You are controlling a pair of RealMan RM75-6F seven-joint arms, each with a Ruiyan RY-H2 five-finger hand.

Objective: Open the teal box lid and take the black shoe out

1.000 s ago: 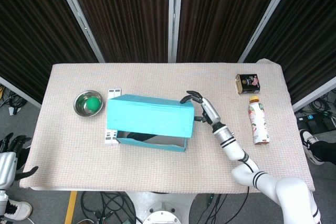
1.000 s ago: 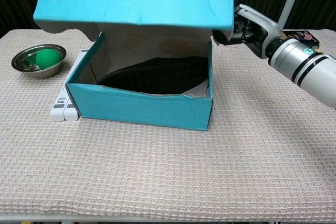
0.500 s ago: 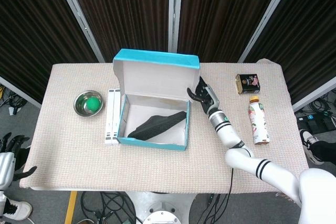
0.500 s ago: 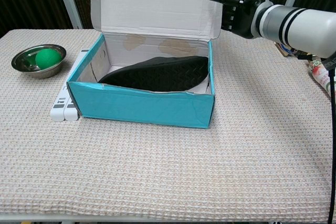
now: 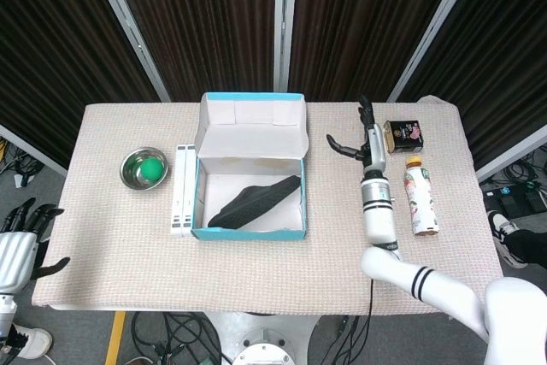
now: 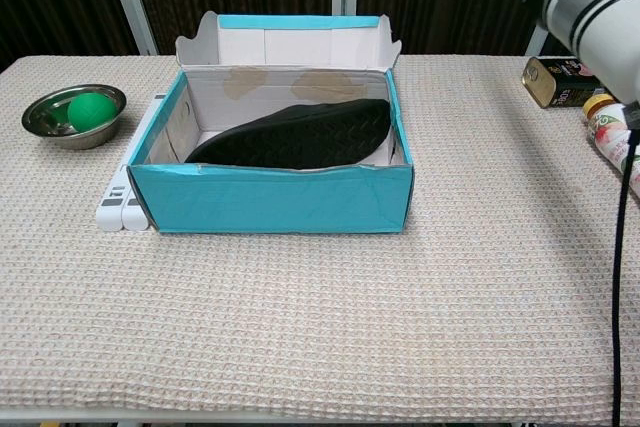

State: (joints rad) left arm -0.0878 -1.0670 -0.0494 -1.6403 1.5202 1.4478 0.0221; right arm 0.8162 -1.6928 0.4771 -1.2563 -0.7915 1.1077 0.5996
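Behind the teal box (image 6: pixel 275 197) wall, black shoe (image 6: pixel 300 137) partly hidden.

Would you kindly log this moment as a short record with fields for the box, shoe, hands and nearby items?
box: teal box, lid folded back, open
shoe: black shoe lies inside
right robot hand: raised right of box, fingers spread, holds nothing
left robot hand: off table's left edge, empty
nearby: steel bowl with green ball, bottle, tin
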